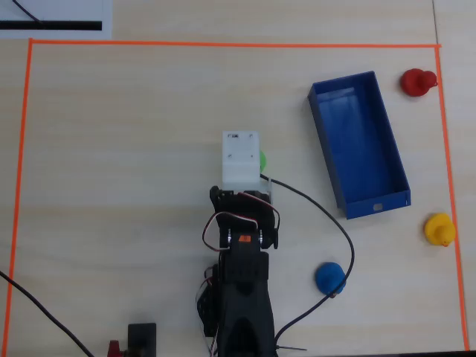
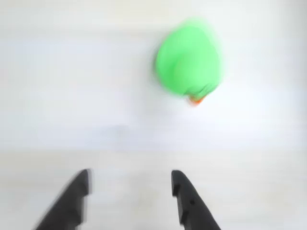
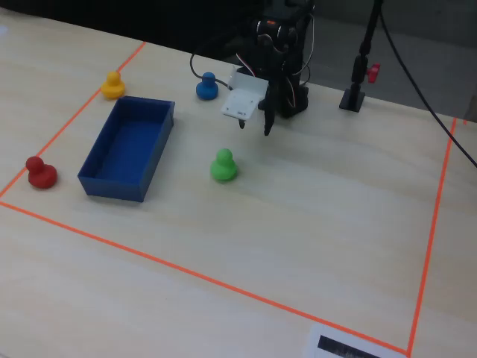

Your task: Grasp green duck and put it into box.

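The gripper is being held above the table with jaws spread and empty – the green duck is sitting on bare wood just ahead, well apart from the box.

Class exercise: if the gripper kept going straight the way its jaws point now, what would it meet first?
Probably the bare table. In the wrist view the open gripper points at bare wood, with the green duck ahead but right of that line; depth is unclear.
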You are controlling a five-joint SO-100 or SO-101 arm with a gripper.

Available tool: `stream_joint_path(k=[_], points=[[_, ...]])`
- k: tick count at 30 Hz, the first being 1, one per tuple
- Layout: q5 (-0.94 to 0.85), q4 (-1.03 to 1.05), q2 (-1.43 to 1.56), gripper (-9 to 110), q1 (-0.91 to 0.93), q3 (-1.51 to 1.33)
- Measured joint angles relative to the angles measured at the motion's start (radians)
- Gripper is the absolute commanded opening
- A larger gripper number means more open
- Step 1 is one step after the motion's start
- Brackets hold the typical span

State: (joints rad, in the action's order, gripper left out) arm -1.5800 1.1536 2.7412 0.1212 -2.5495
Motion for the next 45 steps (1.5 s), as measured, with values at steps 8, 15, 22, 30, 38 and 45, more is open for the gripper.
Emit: stream_joint_path(k=[8,15,22,30,38,45], points=[[0.002,-0.160,-0.431,35,0.043,0.371],[-0.048,-0.336,-0.680,34,0.066,0.351],[-0.109,-0.480,-0.804,35,0.109,0.290],[-0.129,-0.565,-0.864,35,0.164,0.249],[-0.163,-0.581,-0.861,35,0.202,0.164],[-0.155,-0.597,-0.834,35,0.178,0.149]])
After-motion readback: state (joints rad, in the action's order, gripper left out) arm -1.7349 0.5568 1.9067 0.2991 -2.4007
